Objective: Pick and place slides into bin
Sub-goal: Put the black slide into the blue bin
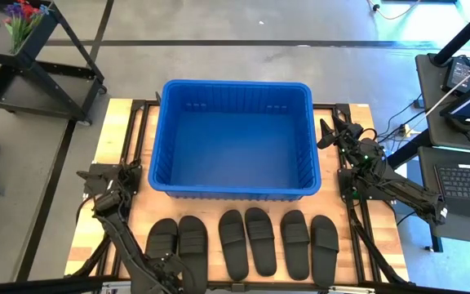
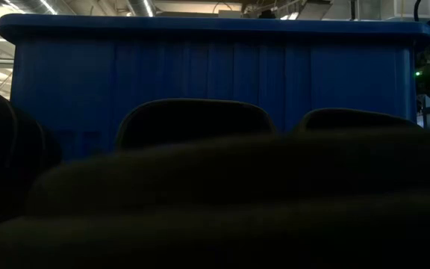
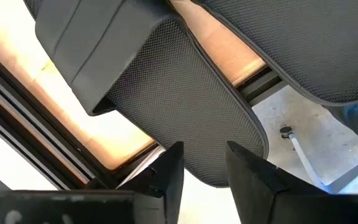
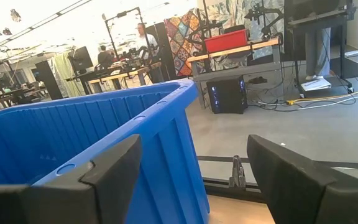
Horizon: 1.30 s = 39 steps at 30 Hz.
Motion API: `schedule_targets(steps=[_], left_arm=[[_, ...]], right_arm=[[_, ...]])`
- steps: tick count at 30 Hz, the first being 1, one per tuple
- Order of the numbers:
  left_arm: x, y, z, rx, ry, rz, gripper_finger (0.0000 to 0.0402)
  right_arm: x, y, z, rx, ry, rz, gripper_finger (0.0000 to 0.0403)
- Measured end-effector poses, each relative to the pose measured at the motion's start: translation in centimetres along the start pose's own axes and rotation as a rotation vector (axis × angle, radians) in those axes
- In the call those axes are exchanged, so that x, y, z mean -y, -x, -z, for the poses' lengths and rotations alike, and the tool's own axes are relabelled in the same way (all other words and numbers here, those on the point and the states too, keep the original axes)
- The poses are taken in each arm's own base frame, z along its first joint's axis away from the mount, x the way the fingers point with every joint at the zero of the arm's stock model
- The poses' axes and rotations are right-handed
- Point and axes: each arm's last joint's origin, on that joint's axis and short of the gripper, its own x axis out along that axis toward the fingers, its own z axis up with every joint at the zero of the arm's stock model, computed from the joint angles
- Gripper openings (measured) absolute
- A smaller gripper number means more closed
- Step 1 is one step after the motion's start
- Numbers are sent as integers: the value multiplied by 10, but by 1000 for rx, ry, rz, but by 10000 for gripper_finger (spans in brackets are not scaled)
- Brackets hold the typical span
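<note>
Nothing is binned yet: six slides (image 1: 246, 242) line the tabletop's near edge, the bin (image 1: 166, 170) empty. The left gripper (image 3: 202, 165), jaws open, nears a heel; the right gripper (image 4: 194, 168) waits open by the right edge.

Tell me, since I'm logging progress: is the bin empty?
Empty: the high view shows the bin's bare blue floor, with all six slides on the table.

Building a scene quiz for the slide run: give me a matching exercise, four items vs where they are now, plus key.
Things:
1. bin
2. slides
3. left gripper
4. right gripper

Places/states:
A. open, beside the bin's right wall
B. far half of the table, nothing inside
C. open, at the near end of the leftmost pair
D. row of six on the table, near side of the bin

Pairs: 1-B, 2-D, 3-C, 4-A
</note>
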Motion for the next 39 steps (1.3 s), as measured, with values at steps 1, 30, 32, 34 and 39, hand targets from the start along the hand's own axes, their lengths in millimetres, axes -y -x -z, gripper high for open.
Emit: schedule_targets(steps=[1, 30, 32, 34, 39], left_arm=[[0, 0, 0, 0, 0, -1, 127], [0, -31, -37, -94, -110, -156, 247], [-1, -38, -44, -93, -91, -190, 247], [-2, -44, -50, -93, -78, -214, 247], [-6, -57, -61, -95, -69, -270, 247]], right_arm=[[0, 0, 0, 0, 0, 0, 294], [0, 0, 0, 0, 26, 0, 294], [0, 0, 0, 0, 26, 0, 294], [0, 0, 0, 0, 26, 0, 294], [0, 0, 0, 0, 27, 0, 294]])
